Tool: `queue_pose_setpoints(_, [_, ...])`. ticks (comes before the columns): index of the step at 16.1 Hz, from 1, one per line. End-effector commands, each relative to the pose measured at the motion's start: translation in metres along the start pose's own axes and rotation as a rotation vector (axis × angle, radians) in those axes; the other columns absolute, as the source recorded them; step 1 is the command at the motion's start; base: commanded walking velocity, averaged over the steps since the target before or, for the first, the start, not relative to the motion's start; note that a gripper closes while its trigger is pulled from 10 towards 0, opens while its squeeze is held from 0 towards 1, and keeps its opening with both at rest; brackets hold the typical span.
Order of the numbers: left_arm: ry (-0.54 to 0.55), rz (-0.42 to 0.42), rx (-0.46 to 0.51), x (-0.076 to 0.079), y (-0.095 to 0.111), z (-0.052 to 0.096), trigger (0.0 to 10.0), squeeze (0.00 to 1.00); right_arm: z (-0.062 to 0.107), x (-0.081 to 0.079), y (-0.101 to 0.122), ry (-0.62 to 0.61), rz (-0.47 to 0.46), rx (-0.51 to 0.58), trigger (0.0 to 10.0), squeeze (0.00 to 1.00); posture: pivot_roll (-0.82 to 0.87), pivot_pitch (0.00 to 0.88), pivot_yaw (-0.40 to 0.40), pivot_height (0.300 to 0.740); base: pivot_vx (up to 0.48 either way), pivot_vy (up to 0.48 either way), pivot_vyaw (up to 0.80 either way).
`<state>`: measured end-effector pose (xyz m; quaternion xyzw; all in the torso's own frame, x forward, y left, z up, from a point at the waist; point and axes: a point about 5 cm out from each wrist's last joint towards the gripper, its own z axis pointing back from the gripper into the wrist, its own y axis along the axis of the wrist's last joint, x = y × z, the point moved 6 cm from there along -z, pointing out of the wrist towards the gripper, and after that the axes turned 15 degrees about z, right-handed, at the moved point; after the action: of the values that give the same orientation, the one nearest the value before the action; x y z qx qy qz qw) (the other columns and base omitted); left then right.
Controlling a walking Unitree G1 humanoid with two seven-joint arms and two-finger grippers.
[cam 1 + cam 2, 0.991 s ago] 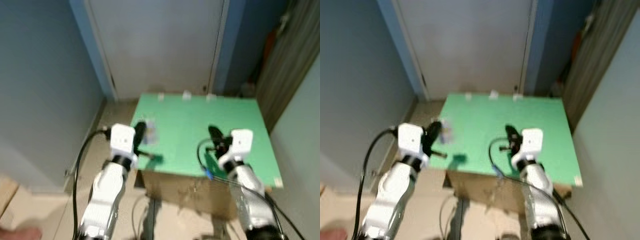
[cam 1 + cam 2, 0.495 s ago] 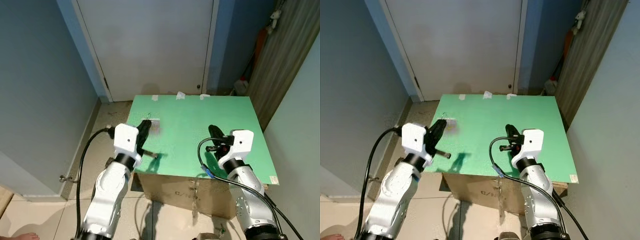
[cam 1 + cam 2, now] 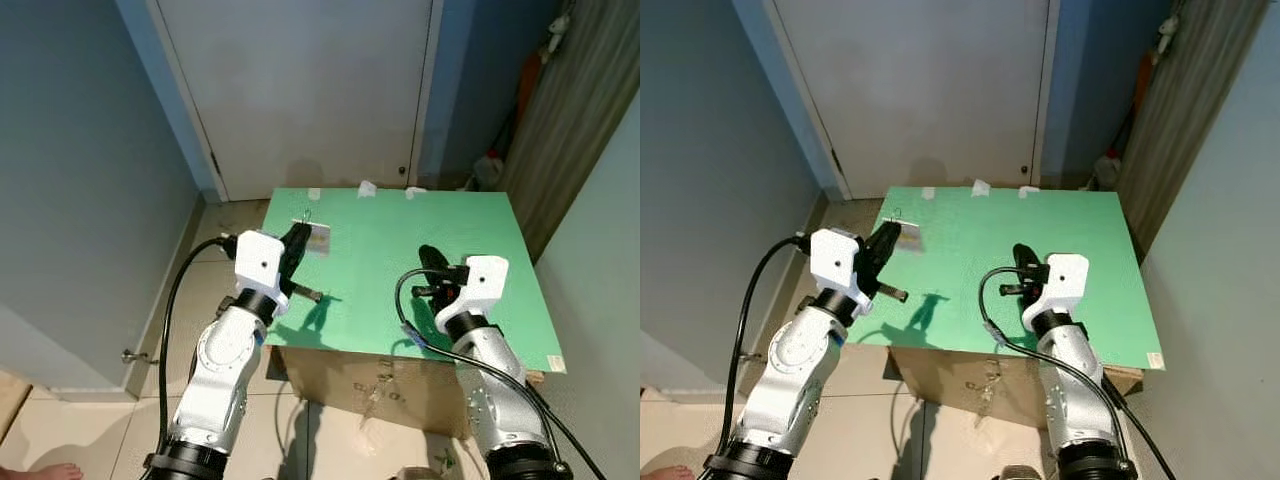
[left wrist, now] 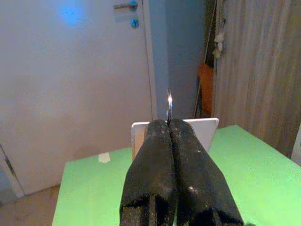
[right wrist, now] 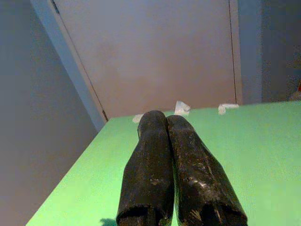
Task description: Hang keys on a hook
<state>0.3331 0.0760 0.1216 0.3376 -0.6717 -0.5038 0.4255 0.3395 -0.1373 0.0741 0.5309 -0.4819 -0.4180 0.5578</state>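
Note:
My left gripper (image 3: pixel 299 236) is shut on a metal key ring (image 4: pixel 169 104) that carries a white rectangular tag (image 3: pixel 318 238). It holds them in the air above the left part of the green table top (image 3: pixel 400 225), and their shadow falls on the green near the front edge. In the left wrist view the ring sticks up from between the fingertips (image 4: pixel 159 126), with the tag (image 4: pixel 208 128) behind them. My right gripper (image 3: pixel 428 256) hovers over the table's right half, shut with nothing in it (image 5: pixel 160 116).
The green top lies on a cardboard box (image 3: pixel 350 375). A white closed door (image 3: pixel 310 90) stands behind it, its handle (image 4: pixel 126 5) high up. Blue-grey wall (image 3: pixel 80 170) runs along the left, a wood-grained panel on the right. White tape scraps (image 3: pixel 367 188) mark the table's far edge.
My left gripper has risen and moved a little forward with the key ring and tag, and their shadow now lies apart from them. The right arm has stayed put.

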Motion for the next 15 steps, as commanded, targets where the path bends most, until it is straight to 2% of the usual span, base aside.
queue_pose_setpoints(1, [0.035, -0.001, -0.025, -0.009, -0.006, 0.005, 0.0, 0.0, -0.001, -0.004, 0.01, 0.002, 0.018, 0.04, 10.0, 0.0, -0.2, 0.0, 0.123, 0.74, 0.0, 0.0, 0.0])
queue_pose_setpoints(4, [0.056, -0.04, -0.03, -0.015, -0.006, 0.012, 0.0, 0.0, 0.009, -0.011, -0.001, -0.001, -0.008, 0.004, 10.0, 0.0, -0.19, 0.011, 0.12, 0.74, 0.0, 0.0, 0.0])
queue_pose_setpoints(8, [0.061, -0.034, -0.02, -0.018, -0.002, 0.011, 0.0, 0.0, 0.008, -0.008, -0.004, -0.021, -0.034, -0.012, 10.0, 0.0, -0.19, 0.014, 0.122, 0.74, 0.0, 0.0, 0.0])
queue_pose_setpoints(12, [0.064, -0.007, -0.036, -0.016, -0.009, 0.014, 0.0, 0.0, 0.006, -0.002, 0.003, -0.026, 0.002, 0.012, 10.0, 0.0, -0.19, 0.009, 0.118, 0.74, 0.0, 0.0, 0.0])
queue_pose_setpoints(15, [0.135, 0.015, -0.042, -0.029, -0.013, 0.026, 0.0, 0.0, 0.015, 0.01, 0.0, -0.044, 0.069, 0.013, 10.0, 0.0, -0.2, 0.0, 0.121, 0.74, 0.0, 0.0, 0.0])
